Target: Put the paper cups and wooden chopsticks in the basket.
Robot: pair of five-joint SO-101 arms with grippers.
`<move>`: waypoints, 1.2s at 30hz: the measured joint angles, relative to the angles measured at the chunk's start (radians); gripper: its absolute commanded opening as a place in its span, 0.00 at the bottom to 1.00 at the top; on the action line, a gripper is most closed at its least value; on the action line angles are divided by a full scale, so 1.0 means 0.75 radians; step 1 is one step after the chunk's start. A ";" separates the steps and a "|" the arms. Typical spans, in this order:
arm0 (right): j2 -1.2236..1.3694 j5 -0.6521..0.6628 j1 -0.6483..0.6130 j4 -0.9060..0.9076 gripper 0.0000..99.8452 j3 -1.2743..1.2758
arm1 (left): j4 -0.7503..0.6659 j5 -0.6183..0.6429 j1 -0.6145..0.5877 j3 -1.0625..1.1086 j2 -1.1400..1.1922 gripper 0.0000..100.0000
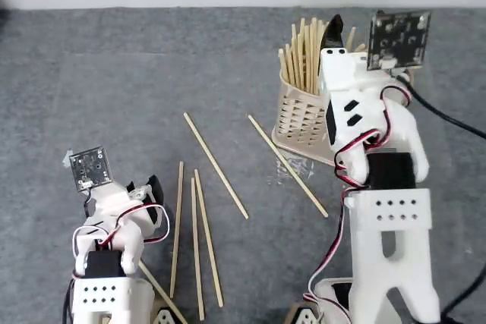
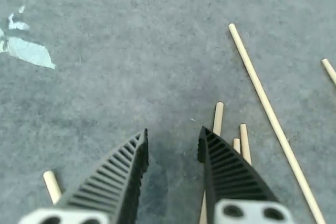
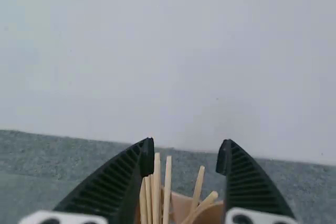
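The basket [image 1: 298, 123] is sitting toward the far right of the grey desk [image 1: 114, 96]. It's a cream lattice thing, and it's holding a bundle of chopsticks [image 1: 304, 55], pale wood, standing upright and fanning out a bit above the rim. The right claw [image 3: 186, 153] is hanging right over that bundle with its jaws spread and nothing pinched. In its wrist view the stick tips are poking up in the gap between the two black ribbed fingers [image 3: 123, 182], closer to one finger than the other, and I can't tell if they're touching it.

The loose chopsticks [image 1: 216, 165] are lying flat on the desk. One long one is lying at a slant out in the middle. Another slanted chopstick [image 1: 287, 163] is running just in front of the basket, with its far end near the basket's side. A group of three [image 1: 195, 244] is lying roughly side by side, just beside the left arm.

The left claw [image 2: 172, 148] is hovering low over bare desk, also spread and holding nothing. In its wrist view, the ends of the three are sitting right next to one finger. One of them is poking just past the fingertip, and its lower part is showing in the gap between the fingers. A short stick end [image 2: 51, 184] is peeking out beyond the other finger.
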 measured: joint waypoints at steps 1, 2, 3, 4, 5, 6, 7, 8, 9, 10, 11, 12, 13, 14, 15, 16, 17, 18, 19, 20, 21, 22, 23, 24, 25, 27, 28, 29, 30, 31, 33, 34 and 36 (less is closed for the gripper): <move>0.000 -0.018 -0.004 0.082 0.14 -0.025 | 0.000 0.000 0.000 0.000 0.000 0.15; 0.000 -0.033 -0.012 0.162 0.12 -0.037 | 0.000 0.000 0.000 0.000 0.000 0.15; 0.000 -0.049 -0.027 0.245 0.10 -0.039 | 0.000 0.000 0.000 0.000 0.000 0.15; 0.000 -0.059 -0.043 0.329 0.08 -0.039 | 0.000 0.000 0.000 0.000 0.000 0.15; 0.000 -0.063 -0.065 0.415 0.06 -0.039 | 0.000 0.000 0.000 0.000 0.000 0.15; 0.000 -0.068 -0.094 0.493 0.03 -0.033 | 0.000 0.000 0.000 0.000 0.000 0.15; -0.002 -0.068 -0.125 0.563 0.00 -0.008 | 0.000 0.012 0.000 0.000 0.000 0.15; -0.002 -0.068 -0.162 0.616 0.01 0.023 | 0.000 0.033 0.000 0.000 0.000 0.15; 0.000 -0.068 -0.190 0.651 0.02 0.065 | 0.000 0.059 0.000 0.000 0.000 0.15; 0.000 -0.070 -0.215 0.667 0.01 0.115 | 0.000 0.078 0.000 0.000 0.000 0.16; 0.000 -0.072 -0.235 0.671 0.01 0.164 | 0.000 0.090 0.000 0.000 0.000 0.16; 0.000 -0.072 -0.258 0.671 0.01 0.219 | 0.000 0.096 0.000 0.000 0.000 0.16; 0.000 -0.072 -0.280 0.667 0.01 0.280 | 0.000 0.100 0.000 0.000 0.000 0.15; 0.000 -0.072 -0.301 0.649 0.01 0.340 | 0.000 0.100 0.000 0.000 0.000 0.15; 0.000 -0.072 -0.319 0.626 0.01 0.397 | 0.000 0.102 0.000 0.000 0.000 0.15; 0.000 -0.072 -0.336 0.599 0.01 0.458 | 0.004 0.104 0.000 0.000 0.000 0.15; 0.000 -0.072 -0.344 0.569 0.01 0.511 | 0.016 0.104 0.004 0.000 0.000 0.15; 0.000 -0.072 -0.346 0.540 0.01 0.556 | 0.037 0.106 0.020 -0.002 0.000 0.15; 0.000 -0.072 -0.346 0.509 0.01 0.601 | 0.074 0.100 0.043 -0.018 0.000 0.15; 0.000 -0.072 -0.346 0.477 0.01 0.642 | 0.117 0.080 0.063 -0.043 0.000 0.15; 0.000 -0.072 -0.346 0.448 0.01 0.677 | 0.160 0.074 0.078 -0.068 0.000 0.15; 0.000 -0.072 -0.348 0.421 0.01 0.704 | 0.180 0.072 0.088 -0.084 0.000 0.15; 0.000 -0.072 -0.348 0.395 0.01 0.736 | 0.184 0.070 0.088 -0.096 0.000 0.15; 0.000 -0.072 -0.348 0.370 0.01 0.765 | 0.188 0.061 0.088 -0.110 0.000 0.15; 0.000 -0.072 -0.348 0.348 0.01 0.792 | 0.203 0.031 0.088 -0.129 0.000 0.15; 0.000 -0.072 -0.348 0.305 0.01 0.835 | 0.252 -0.004 0.098 -0.188 0.000 0.15; 0.000 -0.072 -0.348 0.284 0.01 0.849 | 0.278 -0.010 0.102 -0.223 0.000 0.15; 0.000 -0.072 -0.350 0.266 0.01 0.865 | 0.309 -0.014 0.102 -0.264 0.000 0.15; 0.000 -0.072 -0.350 0.248 0.01 0.882 | 0.342 -0.014 0.102 -0.309 0.000 0.15; 0.000 -0.072 -0.352 0.227 0.01 0.896 | 0.372 -0.016 0.102 -0.352 0.006 0.15; -0.002 -0.072 -0.348 0.192 0.01 0.917 | 0.428 -0.031 0.102 -0.448 0.065 0.15; -0.002 -0.072 -0.348 0.178 0.01 0.929 | 0.458 -0.037 0.102 -0.499 0.117 0.15; 0.000 -0.072 -0.350 0.162 0.01 0.937 | 0.526 -0.039 0.102 -0.614 0.258 0.15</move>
